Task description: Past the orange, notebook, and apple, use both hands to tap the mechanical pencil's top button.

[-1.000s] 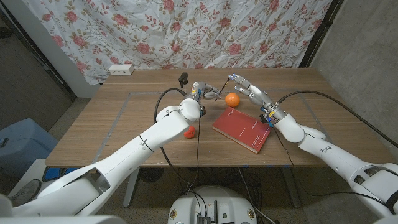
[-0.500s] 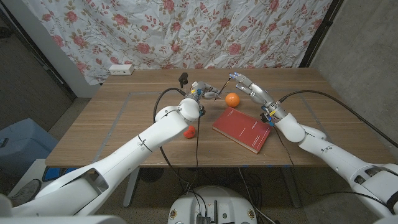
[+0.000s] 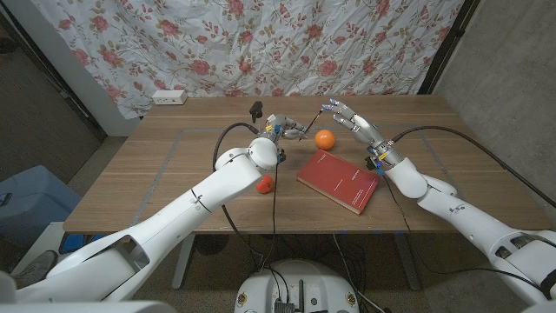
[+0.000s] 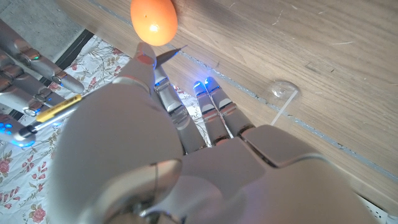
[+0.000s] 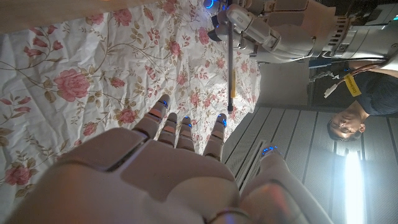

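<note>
My left hand (image 3: 280, 127) is raised over the far middle of the table and pinches the mechanical pencil (image 3: 304, 122), which points toward my right hand (image 3: 352, 123). That hand's fingers are spread and hold nothing, and their tips sit close to the pencil's end. In the right wrist view the pencil (image 5: 230, 62) hangs from the left hand (image 5: 267, 31) just beyond my right hand's fingertips (image 5: 219, 119); contact cannot be told. The orange (image 3: 324, 139) lies below the pencil, the red notebook (image 3: 339, 183) nearer me, and the red apple (image 3: 265, 183) beside my left forearm. The left wrist view shows the orange (image 4: 153, 20) and the pencil (image 4: 56, 111).
A white power strip (image 3: 168, 96) lies at the table's far left edge and a small black object (image 3: 256, 109) stands behind my left hand. A floral curtain (image 3: 261, 43) hangs behind the table. A person (image 5: 345, 124) is at the edge of the right wrist view.
My right hand has drawn slightly to the right, away from the pencil's end. The left hand and the pencil have stayed where they were.
</note>
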Action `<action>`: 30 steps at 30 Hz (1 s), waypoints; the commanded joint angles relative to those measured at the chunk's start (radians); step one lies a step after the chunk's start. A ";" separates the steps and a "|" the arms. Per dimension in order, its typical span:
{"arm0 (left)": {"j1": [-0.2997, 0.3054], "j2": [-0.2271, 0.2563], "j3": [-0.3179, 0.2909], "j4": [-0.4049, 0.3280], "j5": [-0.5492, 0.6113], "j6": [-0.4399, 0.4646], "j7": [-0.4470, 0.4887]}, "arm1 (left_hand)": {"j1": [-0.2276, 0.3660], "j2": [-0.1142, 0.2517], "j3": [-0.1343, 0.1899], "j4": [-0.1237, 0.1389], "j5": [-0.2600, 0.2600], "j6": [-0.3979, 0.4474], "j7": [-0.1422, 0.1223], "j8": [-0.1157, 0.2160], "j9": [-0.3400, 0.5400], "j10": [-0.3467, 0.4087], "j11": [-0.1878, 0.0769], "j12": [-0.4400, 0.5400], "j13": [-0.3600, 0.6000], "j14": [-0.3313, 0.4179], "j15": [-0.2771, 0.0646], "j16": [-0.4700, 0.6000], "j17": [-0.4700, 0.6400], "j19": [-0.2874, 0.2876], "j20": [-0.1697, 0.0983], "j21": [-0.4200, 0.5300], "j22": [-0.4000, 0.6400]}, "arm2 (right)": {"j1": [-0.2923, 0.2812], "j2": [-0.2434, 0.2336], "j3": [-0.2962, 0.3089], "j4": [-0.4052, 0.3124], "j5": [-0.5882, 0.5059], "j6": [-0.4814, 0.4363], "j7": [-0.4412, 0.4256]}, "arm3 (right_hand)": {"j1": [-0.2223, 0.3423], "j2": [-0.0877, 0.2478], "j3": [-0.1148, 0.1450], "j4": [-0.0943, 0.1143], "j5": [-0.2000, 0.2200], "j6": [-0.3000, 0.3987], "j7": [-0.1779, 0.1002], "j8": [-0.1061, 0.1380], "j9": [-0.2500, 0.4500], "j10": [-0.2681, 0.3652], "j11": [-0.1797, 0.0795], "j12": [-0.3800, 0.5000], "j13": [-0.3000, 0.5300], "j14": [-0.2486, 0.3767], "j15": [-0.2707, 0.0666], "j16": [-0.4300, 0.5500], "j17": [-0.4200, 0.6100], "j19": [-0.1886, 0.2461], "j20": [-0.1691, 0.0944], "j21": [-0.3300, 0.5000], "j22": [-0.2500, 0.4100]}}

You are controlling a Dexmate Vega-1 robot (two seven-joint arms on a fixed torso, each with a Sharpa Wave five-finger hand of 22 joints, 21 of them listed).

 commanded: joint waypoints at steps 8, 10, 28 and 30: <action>-0.014 0.020 0.009 -0.025 0.002 0.051 -0.012 | 0.005 0.007 -0.003 0.000 0.006 0.001 0.003 0.001 0.000 0.026 -0.018 0.003 0.003 0.006 -0.171 0.005 0.001 -0.003 -0.084 0.003 0.005 | -0.015 0.018 0.029 0.004 0.092 0.005 0.056 | -0.001 -0.002 0.004 0.004 0.007 0.004 -0.005 -0.002 0.000 0.013 0.000 0.006 0.003 0.008 0.002 0.009 0.004 0.015 0.000 0.005 0.002; -0.020 0.026 0.014 -0.027 0.006 0.059 -0.016 | 0.005 0.007 -0.003 0.000 0.006 0.002 0.005 0.002 0.000 0.026 -0.018 0.004 0.003 0.006 -0.171 0.005 0.001 -0.003 -0.084 0.003 0.005 | -0.016 0.017 0.031 0.002 0.104 0.001 0.068 | -0.001 -0.002 0.004 0.004 0.007 0.004 -0.005 -0.003 -0.001 0.014 0.000 0.006 0.003 0.010 0.004 0.009 0.004 0.016 0.000 0.005 0.002; -0.095 0.080 0.095 -0.069 0.062 0.179 -0.068 | 0.005 0.008 -0.005 0.000 0.006 0.000 0.004 0.001 0.000 0.025 -0.018 0.003 0.004 0.005 -0.171 0.004 0.001 -0.004 -0.084 0.003 0.005 | -0.050 -0.005 0.053 -0.058 0.266 -0.085 0.203 | -0.002 -0.004 0.005 0.004 0.007 -0.033 -0.005 -0.015 -0.002 0.035 0.015 0.008 0.003 0.020 0.018 0.011 0.003 0.029 0.006 0.006 0.002; -0.103 0.085 0.104 -0.072 0.069 0.190 -0.075 | 0.005 0.008 -0.005 0.000 0.006 0.000 0.003 0.001 0.000 0.025 -0.018 0.003 0.003 0.005 -0.171 0.004 0.001 -0.004 -0.085 0.003 0.005 | -0.056 -0.011 0.056 -0.072 0.282 -0.102 0.218 | -0.004 -0.005 0.004 0.005 0.006 -0.036 -0.005 -0.015 -0.002 0.040 0.018 0.009 0.003 0.022 0.021 0.012 0.003 0.030 0.007 0.007 0.002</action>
